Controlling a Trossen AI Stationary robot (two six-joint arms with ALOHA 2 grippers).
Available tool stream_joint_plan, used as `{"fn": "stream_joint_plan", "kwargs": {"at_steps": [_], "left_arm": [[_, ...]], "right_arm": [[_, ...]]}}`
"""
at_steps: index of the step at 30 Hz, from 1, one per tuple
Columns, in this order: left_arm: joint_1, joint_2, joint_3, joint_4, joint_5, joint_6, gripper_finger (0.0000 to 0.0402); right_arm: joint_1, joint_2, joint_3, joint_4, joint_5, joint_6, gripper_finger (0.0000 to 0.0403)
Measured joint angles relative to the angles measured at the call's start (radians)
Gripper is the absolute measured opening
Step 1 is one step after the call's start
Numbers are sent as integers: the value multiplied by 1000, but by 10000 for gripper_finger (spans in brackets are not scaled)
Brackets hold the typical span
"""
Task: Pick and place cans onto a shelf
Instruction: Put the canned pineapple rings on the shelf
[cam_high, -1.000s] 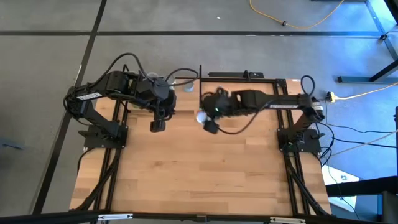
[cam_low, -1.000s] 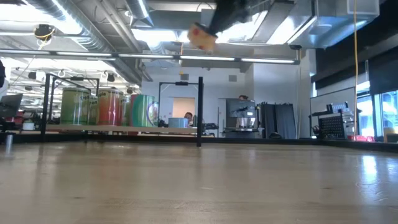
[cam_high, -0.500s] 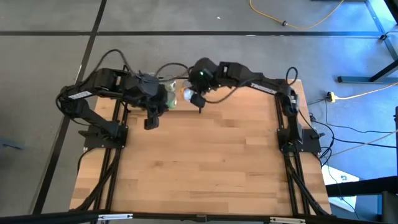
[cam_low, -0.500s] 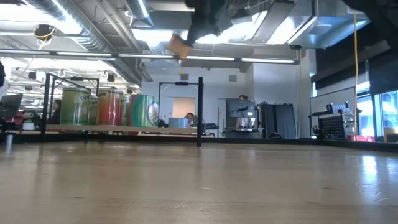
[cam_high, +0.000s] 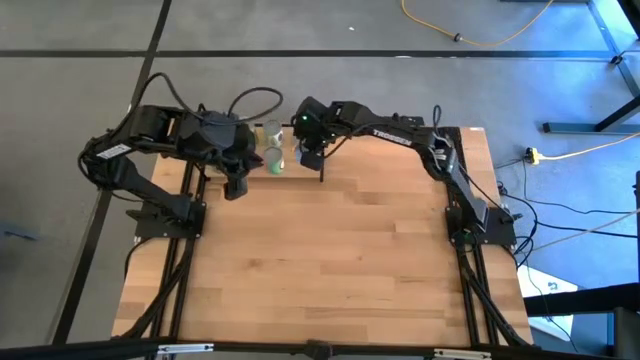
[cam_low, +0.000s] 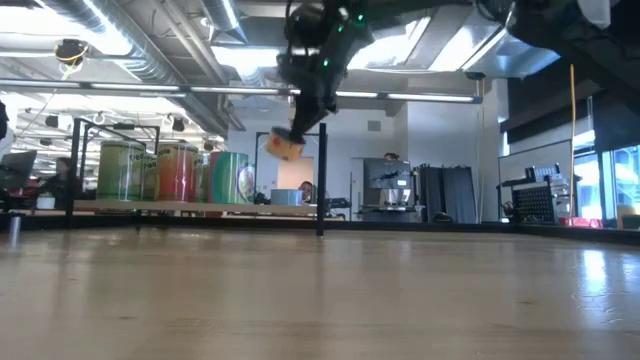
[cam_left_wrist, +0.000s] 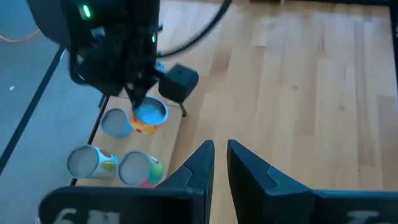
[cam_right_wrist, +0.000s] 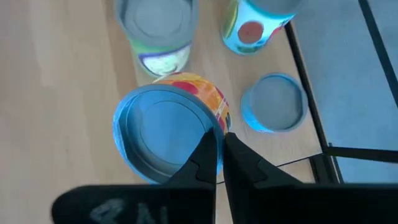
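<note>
Over shelf (cam_high: 262, 150): right arm (cam_high: 380, 128) w/ can (cam_right_wrist: 171, 127)

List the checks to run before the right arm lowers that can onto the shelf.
1. Right claw shut on the can's rim: ok.
2. Can hangs above the shelf, not touching it: ok.
3. Spot beneath the can free: cannot tell, hidden by the can.
4. Standing cans upright on the shelf: ok.
5. Left claw apart from the can: ok.
</note>
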Motion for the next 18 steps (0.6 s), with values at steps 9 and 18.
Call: {"fn": "stream_joint_plan", "kwargs": {"at_steps": [9, 18], "left_arm": [[0, -4, 0, 1, -1, 2, 39], [0, -3, 0, 1, -3, 3, 39]], "right_arm": [[-12, 83, 0, 58, 2, -57, 12], [-11, 101, 2, 56, -1, -86, 12]]}}
